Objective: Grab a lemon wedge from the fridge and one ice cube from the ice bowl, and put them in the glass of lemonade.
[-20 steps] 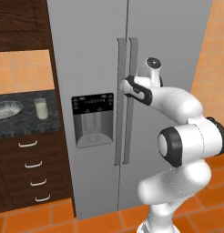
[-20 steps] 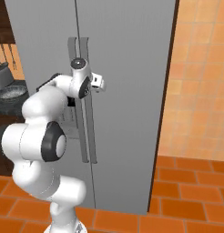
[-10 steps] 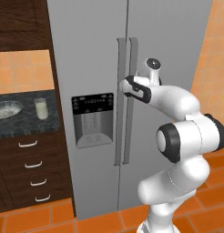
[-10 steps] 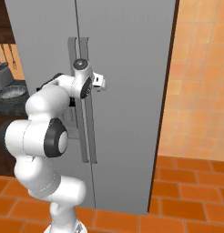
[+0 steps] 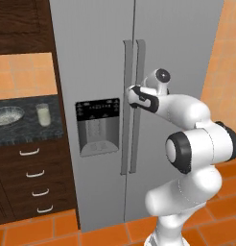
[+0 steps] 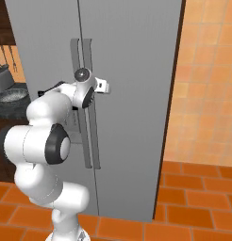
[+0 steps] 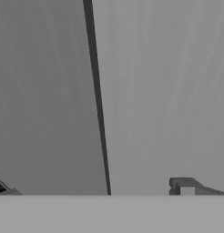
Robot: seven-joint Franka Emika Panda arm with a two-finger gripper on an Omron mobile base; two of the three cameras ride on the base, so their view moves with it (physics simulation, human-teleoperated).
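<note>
The grey two-door fridge [image 5: 180, 48] stands with both doors shut, so the lemon wedge is hidden. My gripper [image 5: 131, 96] is at the long vertical handles [image 5: 133, 62], about mid-height, with its jaws spread wide and nothing held. In the hand view the door seam [image 7: 98, 100] runs up the fridge front and a handle end [image 7: 183, 185] shows low on the right. The speckled ice bowl [image 5: 7, 115] and the glass of lemonade [image 5: 42, 114] sit on the dark counter [image 5: 24, 134] to the left, far from the gripper.
A black-panelled dispenser recess [image 5: 97, 126] is set into the left door. Dark drawers [image 5: 33, 178] sit below the counter. An orange tiled wall [image 6: 207, 84] rises right of the fridge [image 6: 132, 70], with orange floor tiles [image 6: 193, 207] in front.
The hand has edged slightly lower and closer to the fridge handles. The jaws stay wide. The fridge doors, the bowl and the glass are unchanged.
</note>
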